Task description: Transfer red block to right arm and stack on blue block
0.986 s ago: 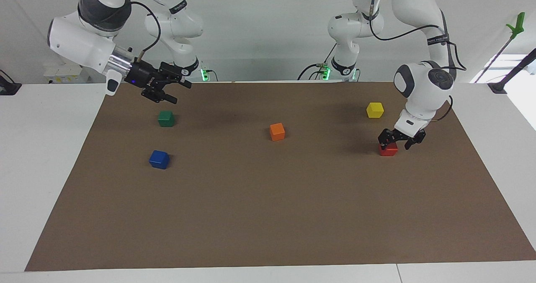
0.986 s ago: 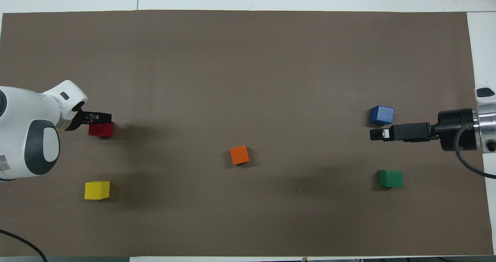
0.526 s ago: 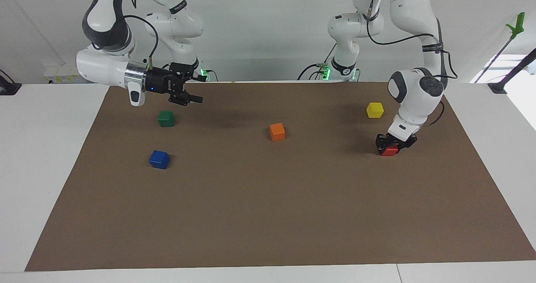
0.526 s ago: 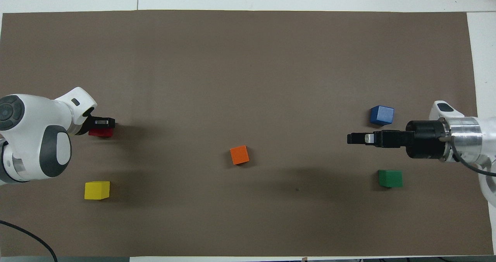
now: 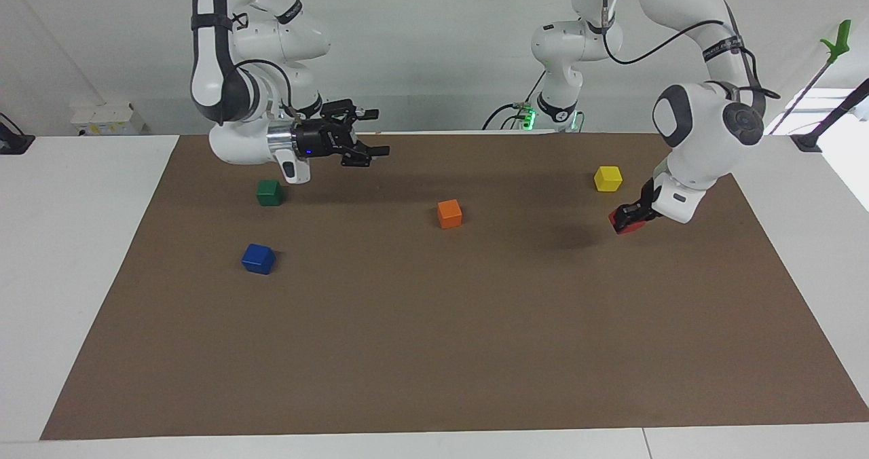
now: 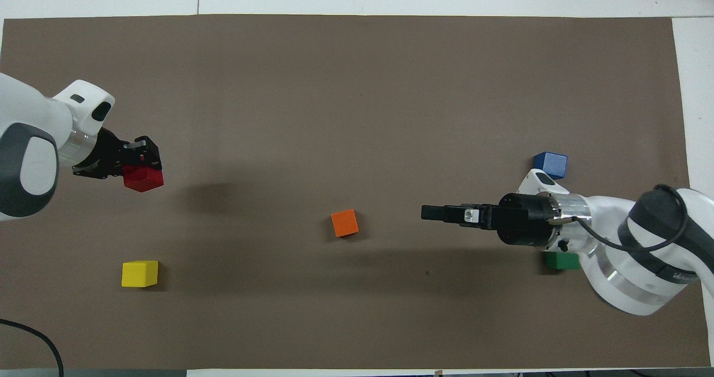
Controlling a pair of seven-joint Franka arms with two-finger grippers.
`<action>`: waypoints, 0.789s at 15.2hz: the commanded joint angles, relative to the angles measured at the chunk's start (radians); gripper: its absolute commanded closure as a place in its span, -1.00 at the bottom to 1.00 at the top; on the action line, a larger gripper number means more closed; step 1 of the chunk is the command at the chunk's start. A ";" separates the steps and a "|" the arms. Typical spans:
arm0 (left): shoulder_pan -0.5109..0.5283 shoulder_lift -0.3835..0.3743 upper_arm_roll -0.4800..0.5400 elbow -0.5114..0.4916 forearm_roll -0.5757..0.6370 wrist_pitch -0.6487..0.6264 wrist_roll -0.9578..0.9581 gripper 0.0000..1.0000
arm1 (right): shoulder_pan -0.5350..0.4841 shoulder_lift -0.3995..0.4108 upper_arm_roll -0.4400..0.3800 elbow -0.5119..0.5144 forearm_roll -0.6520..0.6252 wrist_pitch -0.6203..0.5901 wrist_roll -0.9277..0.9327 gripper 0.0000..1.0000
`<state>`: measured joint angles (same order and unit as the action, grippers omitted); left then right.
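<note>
I have the left pincer (image 5: 623,220) clenched on the red block (image 5: 629,223), and the block is off the table (image 5: 434,350), tilted, with its shadow lying on the brown mat below it. It hangs over the left arm's end of the table, over a spot a little farther from the robots than the yellow block (image 5: 607,178). In the overhead view the left pincer (image 6: 146,165) has the red block (image 6: 143,178) between its fingers, with one corner of the cube pointing outward.

My right pincer (image 5: 370,132) is up in the air with its fingers spread apart, pointing level toward the middle of the table. It hovers over bare mat between the green block (image 5: 269,192) and the orange block (image 5: 449,213). From overhead the right pincer (image 6: 432,212) reaches out toward the orange block (image 6: 344,222) without being over it.

The blue block (image 5: 259,258) sits on the mat at the right arm's end, farther from the robots than the green block, with nothing on top of it. The orange block rests near the table's centre.
</note>
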<state>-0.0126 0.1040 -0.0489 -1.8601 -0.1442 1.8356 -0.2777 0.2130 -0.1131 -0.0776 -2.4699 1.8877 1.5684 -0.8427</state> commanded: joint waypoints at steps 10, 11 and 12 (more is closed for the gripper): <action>-0.098 -0.158 -0.143 0.098 -0.544 -0.113 -1.188 1.00 | 0.232 0.251 0.002 -0.046 0.459 -0.442 -0.133 -0.99; -0.125 -0.161 -0.149 0.096 -0.551 -0.111 -1.259 1.00 | 0.236 0.251 0.002 -0.043 0.461 -0.441 -0.125 -1.00; -0.154 -0.167 -0.152 0.096 -0.552 -0.110 -1.320 1.00 | 0.236 0.251 0.002 -0.043 0.462 -0.438 -0.124 -1.00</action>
<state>-0.1154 -0.0344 -0.2042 -1.7389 -0.6647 1.6987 -1.4718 0.4542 0.1453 -0.0740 -2.5105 2.3304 1.1363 -0.9872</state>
